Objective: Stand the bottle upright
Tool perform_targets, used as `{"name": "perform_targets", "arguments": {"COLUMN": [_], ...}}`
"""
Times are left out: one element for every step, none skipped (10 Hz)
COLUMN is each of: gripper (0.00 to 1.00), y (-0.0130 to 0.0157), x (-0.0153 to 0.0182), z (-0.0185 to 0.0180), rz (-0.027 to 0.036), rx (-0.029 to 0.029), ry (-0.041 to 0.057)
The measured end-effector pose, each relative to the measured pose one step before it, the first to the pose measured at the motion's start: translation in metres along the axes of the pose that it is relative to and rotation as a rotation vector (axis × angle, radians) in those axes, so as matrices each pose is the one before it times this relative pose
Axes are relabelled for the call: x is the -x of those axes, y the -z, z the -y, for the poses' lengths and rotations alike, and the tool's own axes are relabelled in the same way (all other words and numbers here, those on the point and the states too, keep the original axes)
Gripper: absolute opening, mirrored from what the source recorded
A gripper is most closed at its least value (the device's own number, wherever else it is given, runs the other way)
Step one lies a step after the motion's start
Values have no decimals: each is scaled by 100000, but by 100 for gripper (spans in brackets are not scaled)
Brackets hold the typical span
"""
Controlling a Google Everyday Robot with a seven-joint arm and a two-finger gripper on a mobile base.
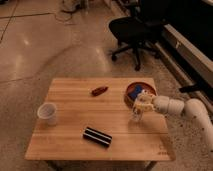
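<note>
Bottle [136, 117] stands about upright at the right side of the table [70, 140], just beside the bowl [128, 96], with the gripper [141, 104] clamped on its top. Looks like the set-down step. Next, the jaws need to open cleanly and lift straight off. Wooden table, polished floor, chair [131, 30] behind.

Glossy speckled floor [45, 50], black office chair [131, 28]

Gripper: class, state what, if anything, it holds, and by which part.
It cannot be told for certain. The gripper is at the top end of the bottle on the table's right side, but a hold is not visible.
</note>
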Motion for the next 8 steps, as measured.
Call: {"name": "perform_targets", "arguments": {"gripper": [6, 2, 0, 0, 0, 0, 0, 0], "y": [2, 2, 0, 3, 10, -7, 1, 11], "x": [-2, 2, -5, -1, -2, 1, -24, 11], "z": [-3, -2, 0, -3, 3, -3, -2, -3], "rz": [-1, -4, 7, -6, 5, -1, 16, 13], "rx": [-1, 4, 0, 3, -17, 11, 3, -18], "ry": [-4, 10, -11, 4, -5, -3, -37, 114]}}
